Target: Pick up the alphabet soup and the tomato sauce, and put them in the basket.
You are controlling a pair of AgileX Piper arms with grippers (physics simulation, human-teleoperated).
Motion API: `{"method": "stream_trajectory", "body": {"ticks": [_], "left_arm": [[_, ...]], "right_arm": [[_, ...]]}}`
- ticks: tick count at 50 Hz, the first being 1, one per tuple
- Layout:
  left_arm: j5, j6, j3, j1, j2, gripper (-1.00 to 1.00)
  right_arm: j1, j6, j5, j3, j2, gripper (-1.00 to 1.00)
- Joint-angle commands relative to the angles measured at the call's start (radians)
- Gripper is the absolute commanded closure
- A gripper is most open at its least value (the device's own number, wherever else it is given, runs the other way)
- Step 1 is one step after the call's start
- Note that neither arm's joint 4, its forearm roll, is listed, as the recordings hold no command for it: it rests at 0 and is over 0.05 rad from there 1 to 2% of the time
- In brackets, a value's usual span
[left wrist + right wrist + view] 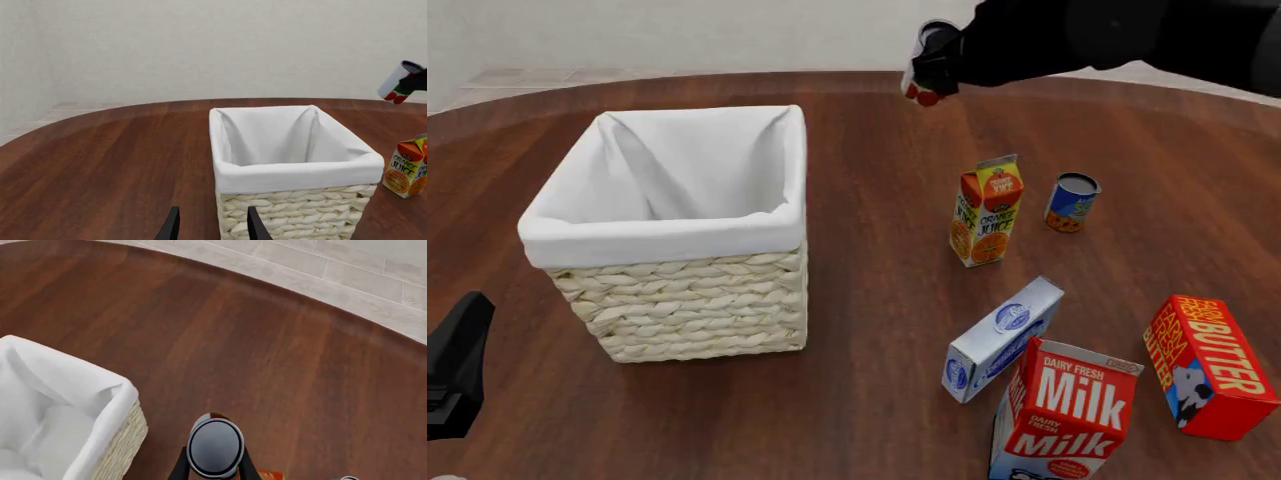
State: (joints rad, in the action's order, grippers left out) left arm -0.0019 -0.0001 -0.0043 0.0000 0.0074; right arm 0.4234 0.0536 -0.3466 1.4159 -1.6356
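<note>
Red-and-white can (929, 62) is hanging pinched in my right pincer (213, 467), with the basket (777, 160) lying below and leftward.

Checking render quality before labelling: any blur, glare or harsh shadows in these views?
Front view: sharp, with flat, even light; the basket throws only a faint shadow. Left wrist view: crisp, no glare on the table. Right wrist view: the can in the right pincer has a soft sheen and stays in focus.

Red-white can (928, 72) aloft; blue can (1073, 203) upright; basket (667, 232).
</note>
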Motion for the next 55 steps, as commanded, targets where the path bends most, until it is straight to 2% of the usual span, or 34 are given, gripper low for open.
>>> {"method": "stream_trajectory", "body": {"ticks": [1, 24, 55], "left_arm": [[0.0, 0.0, 0.0, 0.0, 0.0, -1.0], [0.0, 0.0, 0.0, 0.0, 0.0, -1.0], [0.0, 0.0, 0.0, 0.0, 0.0, -1.0]], "right_arm": [[0.061, -0.022, -0.006, 0.042, -0.022, 1.0], [0.159, -0.027, -0.014, 0.09, -0.059, 1.0], [0.308, -0.049, 0.006, 0.085, -0.066, 1.0]]}}
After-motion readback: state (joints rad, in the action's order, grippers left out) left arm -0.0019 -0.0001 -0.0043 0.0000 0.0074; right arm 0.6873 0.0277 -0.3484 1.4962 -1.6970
